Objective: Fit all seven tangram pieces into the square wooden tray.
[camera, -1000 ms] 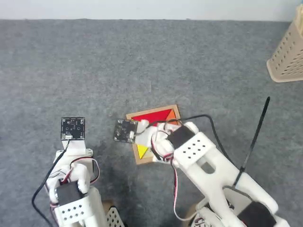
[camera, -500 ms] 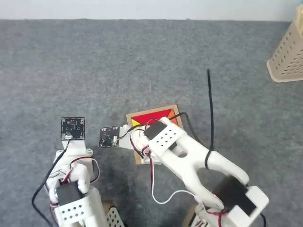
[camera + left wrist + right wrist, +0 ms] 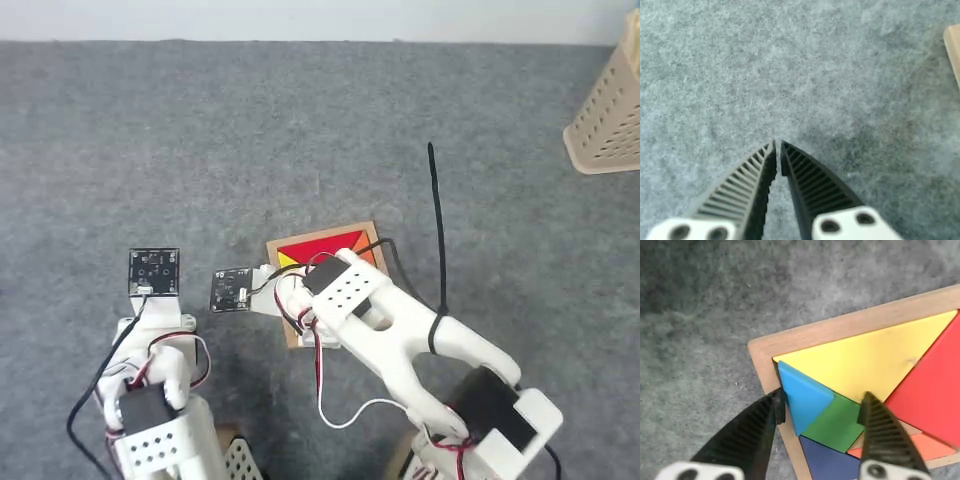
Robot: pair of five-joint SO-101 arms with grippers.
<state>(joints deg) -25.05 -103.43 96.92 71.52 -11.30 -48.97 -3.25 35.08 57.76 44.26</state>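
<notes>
Evidently the right arm [image 3: 400,330] has swung left over the last second and then held. Its end effector [image 3: 822,399] now hangs, jaws apart, astride the blue triangle [image 3: 802,400] in the tray [image 3: 840,327] at the middle of the desk [image 3: 300,120]. That piece looks slightly proud, so seating it seems the step in hand. The left end effector [image 3: 778,146], jaws together, sits over bare desk, near left. No writing is legible.
</notes>
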